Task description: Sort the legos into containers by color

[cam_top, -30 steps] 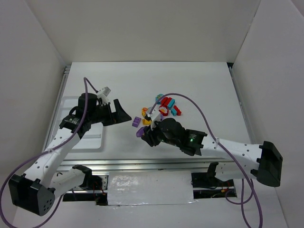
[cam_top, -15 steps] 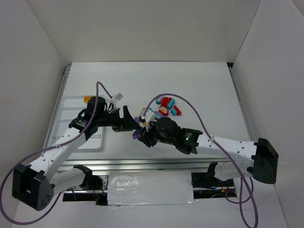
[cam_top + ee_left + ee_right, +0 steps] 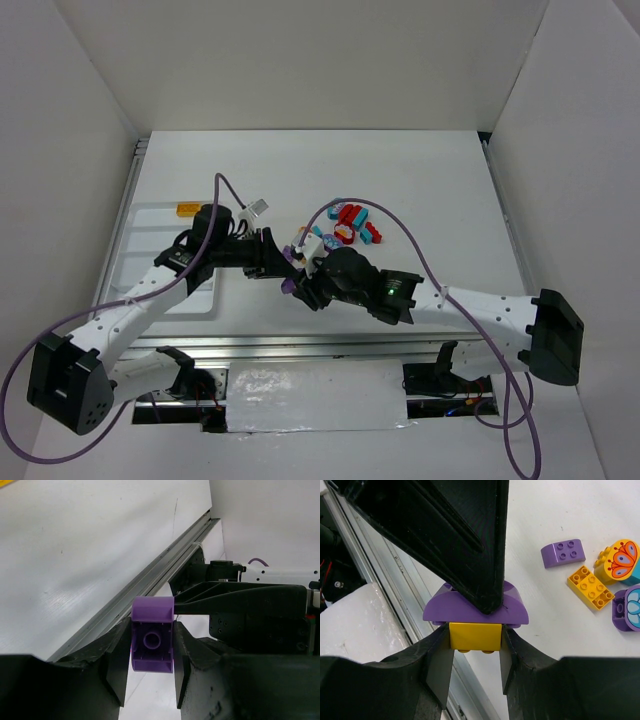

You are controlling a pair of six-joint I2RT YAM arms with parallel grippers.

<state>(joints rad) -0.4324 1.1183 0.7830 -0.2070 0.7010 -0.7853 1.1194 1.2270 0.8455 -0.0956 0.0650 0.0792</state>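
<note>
Both clamped: left gripper [image 3: 151, 652] on rounded purple plastic brick [image 3: 152, 625], right gripper [image 3: 475, 650] on adjoining small yellow plastic brick [image 3: 475, 635].

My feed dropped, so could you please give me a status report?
Left gripper shut on purple brick. Right gripper shut on yellow brick. Both bricks joined. Nothing blocking.

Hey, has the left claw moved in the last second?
Yes. The left claw has swung right, away from the white tray, and now grips the purple brick joined to the right claw's yellow brick.
</note>
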